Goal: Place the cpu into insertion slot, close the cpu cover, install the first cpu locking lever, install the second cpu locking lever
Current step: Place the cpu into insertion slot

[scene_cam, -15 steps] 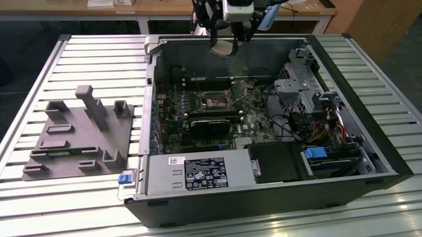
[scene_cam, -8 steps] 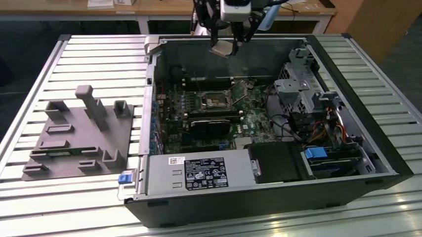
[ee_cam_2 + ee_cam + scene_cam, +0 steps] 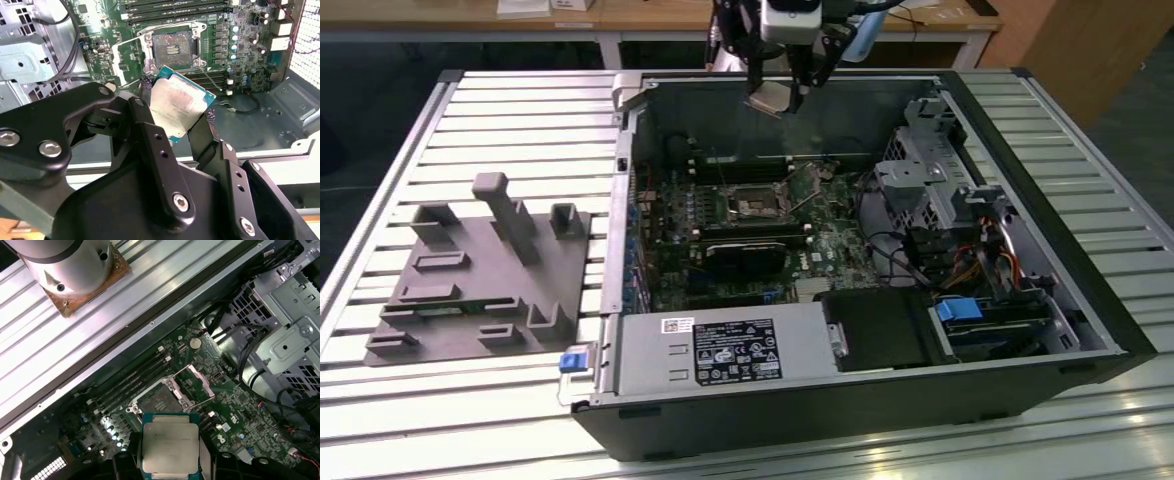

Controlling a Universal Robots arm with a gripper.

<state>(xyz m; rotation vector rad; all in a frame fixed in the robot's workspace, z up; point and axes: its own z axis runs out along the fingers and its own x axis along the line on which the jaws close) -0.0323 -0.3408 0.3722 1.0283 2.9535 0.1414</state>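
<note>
My gripper (image 3: pixel 777 95) hangs above the far wall of the open computer case, shut on the cpu (image 3: pixel 771 98). In both wrist views the cpu (image 3: pixel 177 107) (image 3: pixel 170 447) is a flat silver-topped square with a green edge, pinched at two opposite sides by the black fingers (image 3: pixel 150 130). It is held in the air, tilted and apart from the board. The insertion slot (image 3: pixel 754 205) (image 3: pixel 172 47) (image 3: pixel 157 402) lies below on the green board, its dark centre bare. The cpu cover (image 3: pixel 127 62) (image 3: pixel 195 387) stands swung open beside the slot.
A grey moulded fixture (image 3: pixel 480 270) lies on the slatted table at the exterior view's left. Inside the case are a black block (image 3: pixel 747 260), the power supply (image 3: pixel 720 350), a metal drive cage (image 3: pixel 921 180) and loose cables (image 3: pixel 921 260). The arm's base (image 3: pixel 70 265) stands beyond the case wall.
</note>
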